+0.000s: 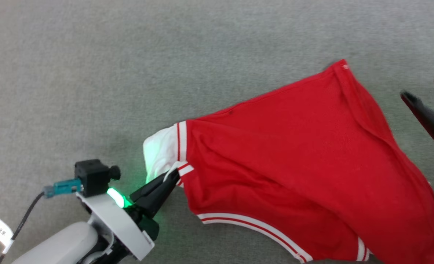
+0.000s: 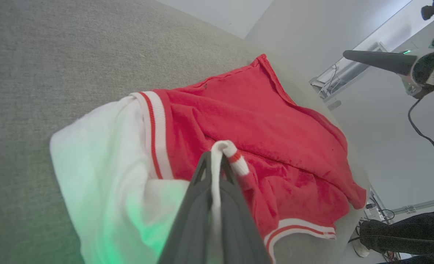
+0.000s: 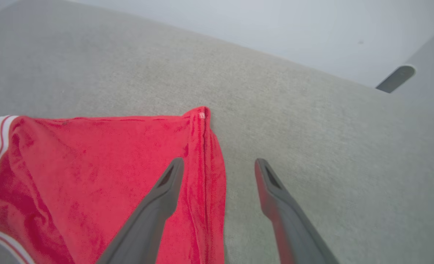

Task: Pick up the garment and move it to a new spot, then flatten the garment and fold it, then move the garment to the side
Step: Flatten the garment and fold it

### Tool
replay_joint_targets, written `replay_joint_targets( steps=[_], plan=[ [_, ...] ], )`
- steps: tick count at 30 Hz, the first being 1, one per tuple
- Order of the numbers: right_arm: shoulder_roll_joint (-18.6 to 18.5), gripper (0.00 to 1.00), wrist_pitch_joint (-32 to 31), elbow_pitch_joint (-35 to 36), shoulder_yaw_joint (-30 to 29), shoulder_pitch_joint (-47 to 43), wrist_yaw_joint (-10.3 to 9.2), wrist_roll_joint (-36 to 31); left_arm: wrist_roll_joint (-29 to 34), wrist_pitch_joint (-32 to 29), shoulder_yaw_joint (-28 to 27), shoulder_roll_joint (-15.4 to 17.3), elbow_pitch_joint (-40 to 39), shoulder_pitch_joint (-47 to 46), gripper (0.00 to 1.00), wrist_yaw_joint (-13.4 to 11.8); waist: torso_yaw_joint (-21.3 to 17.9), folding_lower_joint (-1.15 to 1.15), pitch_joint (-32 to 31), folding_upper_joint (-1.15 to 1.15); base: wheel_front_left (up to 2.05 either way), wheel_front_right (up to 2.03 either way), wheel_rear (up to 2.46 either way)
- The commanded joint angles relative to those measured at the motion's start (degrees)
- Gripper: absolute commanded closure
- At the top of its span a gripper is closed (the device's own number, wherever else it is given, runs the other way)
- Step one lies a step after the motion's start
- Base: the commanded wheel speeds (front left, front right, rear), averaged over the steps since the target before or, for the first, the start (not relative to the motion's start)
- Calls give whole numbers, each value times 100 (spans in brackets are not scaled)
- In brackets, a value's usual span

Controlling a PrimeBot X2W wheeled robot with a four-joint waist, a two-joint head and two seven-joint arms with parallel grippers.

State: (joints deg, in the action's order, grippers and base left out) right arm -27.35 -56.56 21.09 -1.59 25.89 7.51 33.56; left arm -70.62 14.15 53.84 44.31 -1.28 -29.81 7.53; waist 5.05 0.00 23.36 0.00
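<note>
A grey felt-like surface [image 1: 128,55], evenly lit, with a pale plain area [image 3: 275,25] beyond.

The red white-trimmed jersey [image 1: 294,154] runs off the head view's lower right corner, and the blurred right gripper [image 1: 420,89] is cut off at its right edge.

The jersey [image 1: 294,146] is soft matt red cloth, kinda fuzzy up close. The white sleeve [image 2: 103,157] just left of the left gripper [image 2: 217,161] is the same knit. The striped trim [image 2: 235,159] at its 2 fingertips looks ribbed. Both grippers' fingers look like matt dark plastic. Under the right gripper [image 3: 218,165], the grey covering [image 3: 312,121] is rough, felt-like fabric.
</note>
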Motion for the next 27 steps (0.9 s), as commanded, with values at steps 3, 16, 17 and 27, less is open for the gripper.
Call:
replay_joint_targets(
  steps=[3,16,17,27],
  plan=[
    [-19,0,256,-746,458,623,-3,-238,41,11,77,-95,4,-187,100,-14,270,0,227,0,0,0,0],
    [-285,0,379,-3528,2390,2027,-3,-108,-57,88,337,-398,161,-549,100,-14,675,0,499,0,0,0,0],
    [-308,0,405,-3609,2480,2038,-3,-54,-70,90,338,-413,176,-559,100,-14,685,0,497,0,0,0,0],
    [-173,100,1661,-4185,2190,2479,-4,285,3,106,92,-430,331,-541,100,-14,627,0,215,0,0,0,0]
  ],
)
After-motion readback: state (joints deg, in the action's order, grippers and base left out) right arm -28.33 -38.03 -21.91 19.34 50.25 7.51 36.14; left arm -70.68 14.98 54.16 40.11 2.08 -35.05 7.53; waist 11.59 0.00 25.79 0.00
